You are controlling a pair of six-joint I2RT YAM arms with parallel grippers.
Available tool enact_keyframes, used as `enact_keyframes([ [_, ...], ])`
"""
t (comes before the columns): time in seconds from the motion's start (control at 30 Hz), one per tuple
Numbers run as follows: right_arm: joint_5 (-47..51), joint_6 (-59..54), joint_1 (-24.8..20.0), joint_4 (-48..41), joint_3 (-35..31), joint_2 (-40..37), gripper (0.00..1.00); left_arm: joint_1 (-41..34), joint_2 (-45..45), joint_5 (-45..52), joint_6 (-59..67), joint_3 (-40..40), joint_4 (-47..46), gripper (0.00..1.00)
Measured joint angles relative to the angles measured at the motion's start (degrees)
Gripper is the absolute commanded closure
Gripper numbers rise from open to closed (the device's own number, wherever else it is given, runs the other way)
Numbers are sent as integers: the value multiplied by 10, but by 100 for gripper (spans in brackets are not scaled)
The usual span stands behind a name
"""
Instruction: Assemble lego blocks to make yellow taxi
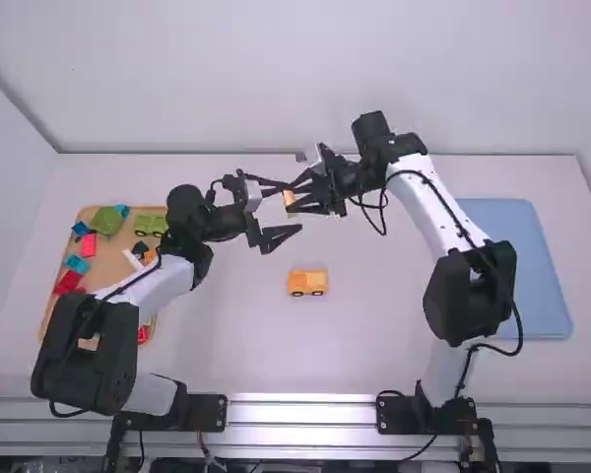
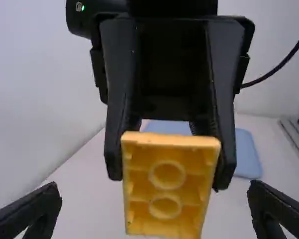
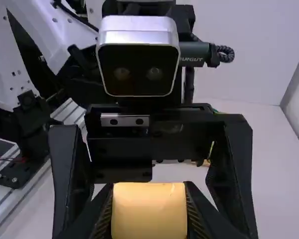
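Note:
In the high view, my right gripper (image 1: 297, 197) is shut on a yellow block (image 1: 290, 201) above the table's middle. My left gripper (image 1: 284, 209) faces it, open, its fingers spread on either side of the block without touching it. The left wrist view gives the block's hollow underside (image 2: 164, 186) between my left gripper's (image 2: 154, 211) wide-apart fingers. At the bottom of the right wrist view, the block (image 3: 149, 211) is pinched in my right gripper (image 3: 149, 219). A yellow-orange car-shaped piece (image 1: 307, 283) rests on the table, nearer the arm bases.
At the left, a wooden tray (image 1: 112, 266) holds several coloured blocks, including a green car-like piece (image 1: 151, 225). A blue tray (image 1: 522, 266) lies at the right, beyond the right arm. The two wrists are close together over the table.

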Motion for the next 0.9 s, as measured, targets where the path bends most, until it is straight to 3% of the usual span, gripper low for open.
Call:
enact_keyframes([
  [0.1, 10, 26, -16, 11, 20, 0, 90, 0, 0, -26, 0, 0, -47, 1],
  [0.23, 46, 105, -38, 93, 39, 0, 90, 0, 0, -56, 15, 0, -112, 1],
  [0.33, 124, 235, -48, 210, 41, 0, 90, 0, 0, -71, 40, 0, -151, 1],
  [0.47, 261, 381, -37, 285, 41, 0, 91, 0, 0, -84, 49, 0, -163, 1],
  [0.57, 381, 461, -19, 281, 41, 0, 91, 0, 0, -112, 50, 0, -178, 1],
  [0.73, 601, 566, 24, 191, 41, 0, 90, 0, 0, -182, 56, 0, -204, 1],
  [0.9, 687, 617, 51, 162, 23, 0, 87, 0, 0, -249, 56, 0, -208, 1],
])
